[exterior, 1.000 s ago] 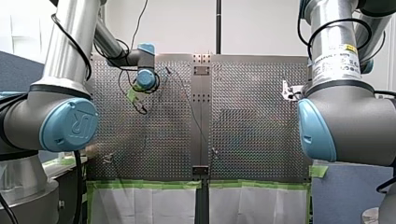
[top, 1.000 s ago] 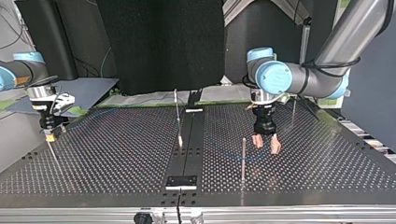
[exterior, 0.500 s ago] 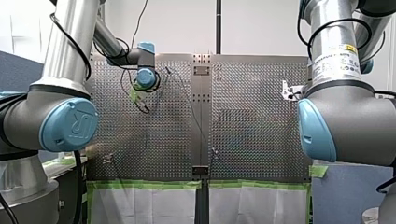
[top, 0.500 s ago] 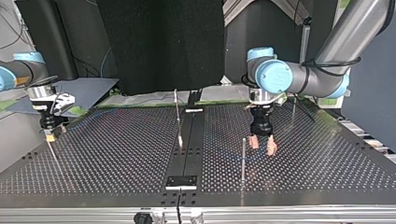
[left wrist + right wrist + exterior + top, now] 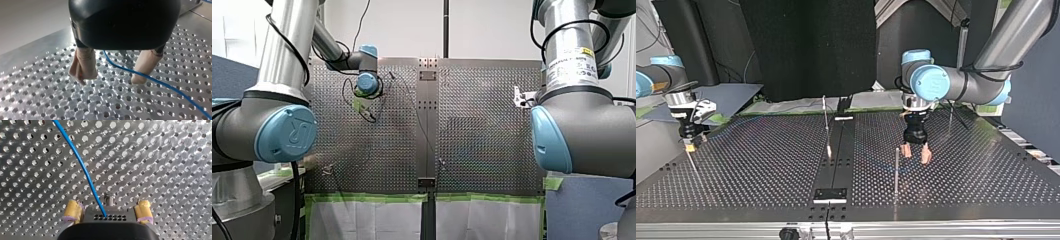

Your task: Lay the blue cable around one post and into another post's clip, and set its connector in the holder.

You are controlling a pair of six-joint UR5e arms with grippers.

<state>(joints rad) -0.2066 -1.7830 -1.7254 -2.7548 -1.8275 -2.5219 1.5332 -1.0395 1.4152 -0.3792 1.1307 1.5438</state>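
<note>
The blue cable lies on the perforated table and runs between the beige pads of my left gripper, close to one pad without being pinched; this gripper is open. In the top view my left gripper hovers low over the plate, just beyond a thin upright post. My right gripper is open too, its yellow pads on either side of the blue cable and a small metal stub. At the top view's left edge my right gripper is low over the table.
A second post stands by the dark centre strip, and a third post stands behind my left arm. A black plate sits at the strip's near end in the top view. Green tape lines the table's front-view edge.
My left gripper has shifted a little toward the top view's left, nearer the thin post. My right arm has not moved.
</note>
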